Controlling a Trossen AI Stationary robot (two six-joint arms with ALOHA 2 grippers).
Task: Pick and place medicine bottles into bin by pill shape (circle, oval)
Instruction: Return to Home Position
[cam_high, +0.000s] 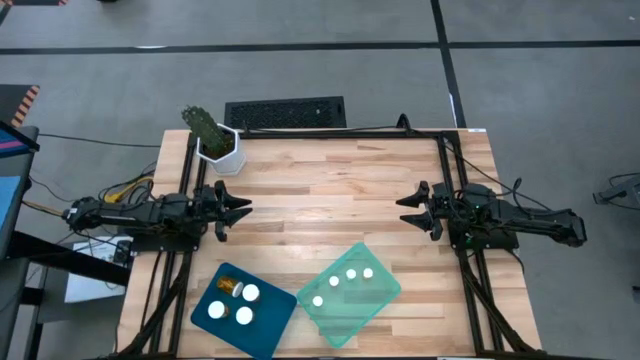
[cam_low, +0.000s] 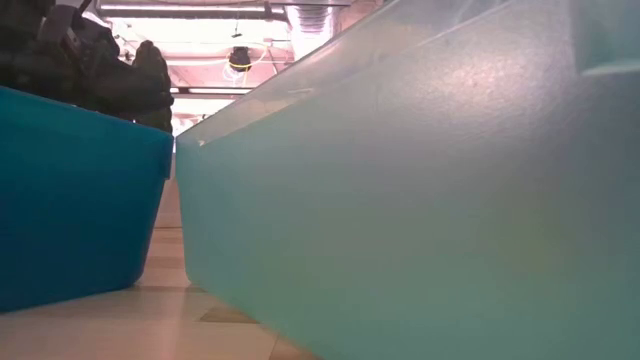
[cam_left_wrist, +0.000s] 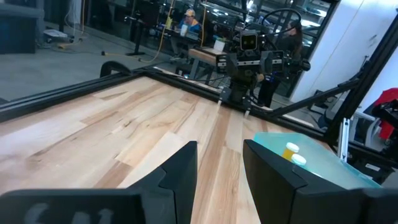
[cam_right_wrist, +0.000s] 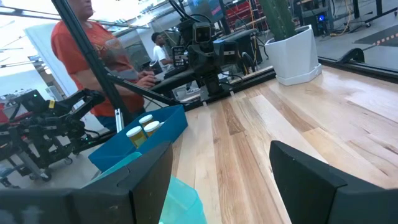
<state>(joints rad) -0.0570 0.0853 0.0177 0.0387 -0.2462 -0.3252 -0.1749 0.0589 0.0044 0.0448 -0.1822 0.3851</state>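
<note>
Well to the left of the translucent pale-green plastic bin (cam_high: 345, 322), and farther back on the light wooden desk (cam_high: 330, 185), the left hand (cam_high: 238, 212) is raised by the desk's side edge. Its dark fingers (cam_left_wrist: 180, 180) are spread apart and grasp nothing; the left wrist view shows bare planks through the gap. Close beside the green bin on its left sits the deep-blue plastic bin (cam_high: 272, 325); whether the two touch I cannot tell. It holds four small amber medicine bottles (cam_high: 244, 316) with round white caps, three upright and one lying on its side. Inside the green bin itself four more white caps show, all seemingly upright. To the right of the green bin and farther back, the right hand (cam_high: 408, 210) faces inward, likewise released and empty.

No bottle shows on the bare wood around the green bin, so the sorting looks finished, though whether each went by pill shape cannot be read here. What is left, I judge, is only for both arms to settle at rest.
</note>
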